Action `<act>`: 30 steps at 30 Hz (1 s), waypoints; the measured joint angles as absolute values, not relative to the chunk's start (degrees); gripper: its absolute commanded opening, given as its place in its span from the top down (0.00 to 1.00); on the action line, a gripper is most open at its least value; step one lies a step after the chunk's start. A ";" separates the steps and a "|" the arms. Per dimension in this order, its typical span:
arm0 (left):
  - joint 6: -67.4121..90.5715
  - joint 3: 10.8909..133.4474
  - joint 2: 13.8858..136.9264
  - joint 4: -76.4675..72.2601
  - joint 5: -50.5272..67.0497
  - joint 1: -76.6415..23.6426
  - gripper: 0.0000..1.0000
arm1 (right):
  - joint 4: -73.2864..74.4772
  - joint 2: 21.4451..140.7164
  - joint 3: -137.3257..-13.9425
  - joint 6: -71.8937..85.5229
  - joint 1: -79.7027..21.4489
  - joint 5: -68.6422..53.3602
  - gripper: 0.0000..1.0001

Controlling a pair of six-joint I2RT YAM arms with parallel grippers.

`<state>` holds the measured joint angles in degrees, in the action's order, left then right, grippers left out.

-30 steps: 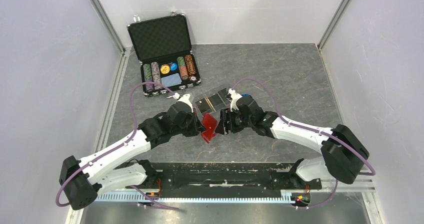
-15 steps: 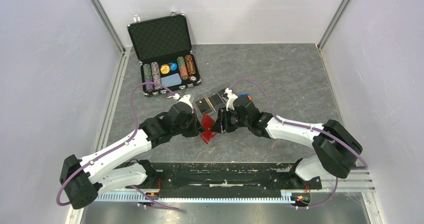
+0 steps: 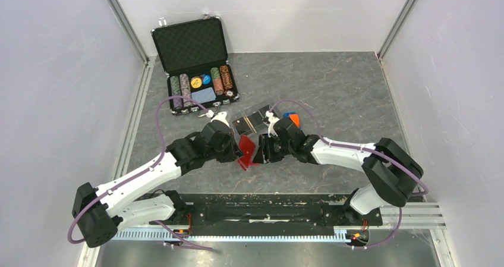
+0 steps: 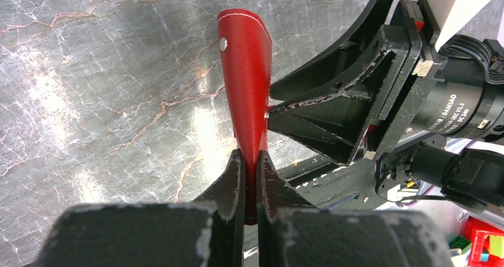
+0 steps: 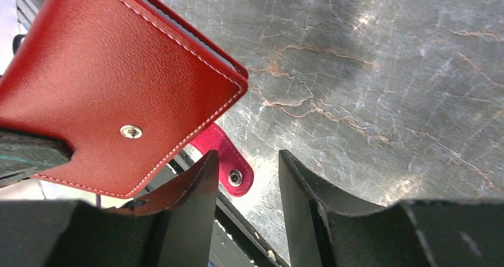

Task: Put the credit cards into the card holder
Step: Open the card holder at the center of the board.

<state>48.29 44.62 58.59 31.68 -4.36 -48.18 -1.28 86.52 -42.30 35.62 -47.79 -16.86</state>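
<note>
over the last second the right gripper [image 5: 245, 163], fingers apart, has closed in on the wallet [image 4: 246, 71] clamped in the left gripper [image 4: 248, 160], probably to open it for cards, none visible yet; a clear tray sits just behind.

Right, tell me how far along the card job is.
Done: nothing visible; no cards show in the card holder. In hand: the left fingers clamp the red holder, and the right fingers stand open at its snap tab. Left: getting the cards out and slotting them in.
</note>
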 measured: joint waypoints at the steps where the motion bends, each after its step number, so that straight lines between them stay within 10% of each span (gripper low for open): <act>1: 48.18 44.73 58.63 31.68 -4.40 -48.25 0.98 | -1.67 86.78 -42.28 35.90 -47.79 -17.21 0.57; 30: 47.53 45.01 56.55 32.97 -5.91 -48.42 0.98 | -27.79 86.91 -27.99 51.72 -45.17 -24.71 0.52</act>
